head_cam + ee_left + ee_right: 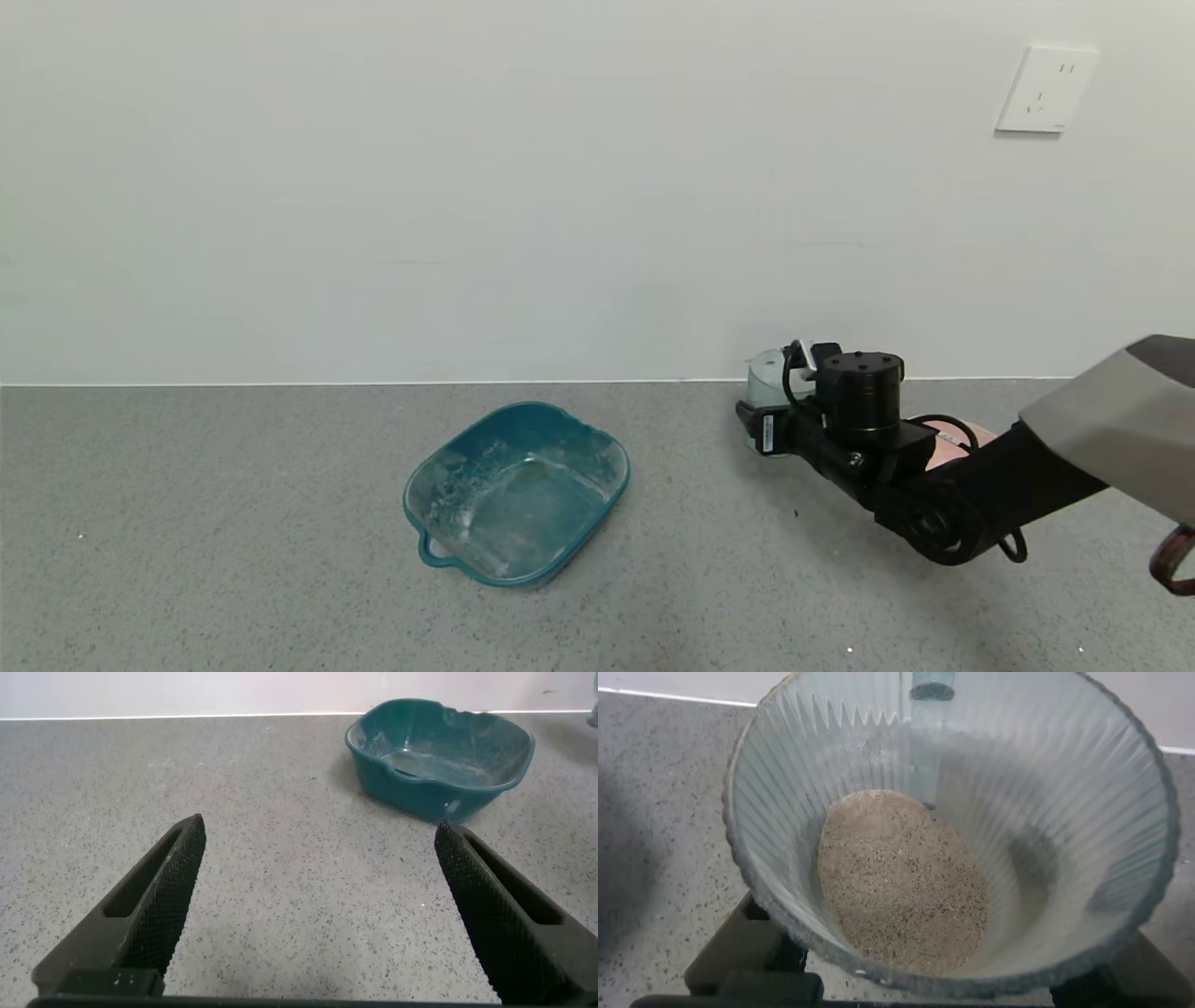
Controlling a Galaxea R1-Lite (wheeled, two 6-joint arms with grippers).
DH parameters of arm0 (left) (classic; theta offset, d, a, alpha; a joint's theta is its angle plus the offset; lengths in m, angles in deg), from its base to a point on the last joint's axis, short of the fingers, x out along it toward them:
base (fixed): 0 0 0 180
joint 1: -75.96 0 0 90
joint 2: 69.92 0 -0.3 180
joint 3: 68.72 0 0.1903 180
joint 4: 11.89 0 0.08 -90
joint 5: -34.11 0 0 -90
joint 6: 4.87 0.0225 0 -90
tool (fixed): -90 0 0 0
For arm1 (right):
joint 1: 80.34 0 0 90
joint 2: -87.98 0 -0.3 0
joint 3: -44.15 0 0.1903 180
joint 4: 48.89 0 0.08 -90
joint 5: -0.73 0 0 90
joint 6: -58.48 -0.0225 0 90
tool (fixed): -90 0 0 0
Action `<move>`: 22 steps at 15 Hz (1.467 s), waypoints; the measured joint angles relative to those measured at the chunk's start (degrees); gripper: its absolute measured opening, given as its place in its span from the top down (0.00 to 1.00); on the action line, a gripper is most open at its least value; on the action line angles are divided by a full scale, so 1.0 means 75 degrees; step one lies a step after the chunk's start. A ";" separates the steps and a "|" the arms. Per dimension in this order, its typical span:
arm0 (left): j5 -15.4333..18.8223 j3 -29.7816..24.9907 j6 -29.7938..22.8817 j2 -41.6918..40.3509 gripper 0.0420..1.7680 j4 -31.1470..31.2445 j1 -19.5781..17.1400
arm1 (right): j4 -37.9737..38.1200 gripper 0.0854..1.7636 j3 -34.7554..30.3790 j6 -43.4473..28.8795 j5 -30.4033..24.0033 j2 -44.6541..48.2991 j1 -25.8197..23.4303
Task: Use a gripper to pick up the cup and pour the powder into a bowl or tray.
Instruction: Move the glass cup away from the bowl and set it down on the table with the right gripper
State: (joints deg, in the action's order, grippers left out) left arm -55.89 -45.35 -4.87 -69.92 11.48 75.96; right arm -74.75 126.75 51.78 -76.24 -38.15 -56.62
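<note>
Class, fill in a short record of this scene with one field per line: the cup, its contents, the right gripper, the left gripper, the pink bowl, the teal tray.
cup: ribbed, translucent cup near the wall, held by the right gripper
powder: pale heap still inside the cup
left gripper: open, well above the counter, holds nothing
bowl: pink bowl, mostly hidden behind the right arm
tray: teal tray, apart, to the robot's left

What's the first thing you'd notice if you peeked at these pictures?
First, the ribbed, see-through pale blue-green cup that fills the right wrist view, with a heap of speckled pale powder in its bottom. It sits in the black right gripper right of the middle of the grey speckled counter. Mid-counter stands a teal squarish plastic tray streaked with white.
</note>
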 joint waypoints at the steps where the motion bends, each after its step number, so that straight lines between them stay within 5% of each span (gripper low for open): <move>1: 0.0000 0.0000 0.0000 0.0000 0.00 0.0000 0.0000 | 0.0005 0.24 0.0120 -0.0041 0.0000 -0.0151 0.0000; 13: 0.0000 0.0000 0.0000 0.0000 0.00 0.0000 0.0000 | 0.0387 0.24 0.1006 -0.0231 0.0000 -0.0996 0.0148; 22: 0.0000 0.0000 0.0000 0.0000 0.00 0.0000 0.0000 | 0.0540 0.10 0.0969 -0.0228 -0.0011 -0.0985 0.0151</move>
State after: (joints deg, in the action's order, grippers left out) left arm -55.89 -45.35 -4.87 -69.92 11.48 75.96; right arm -70.71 134.02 50.08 -76.33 -45.53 -55.48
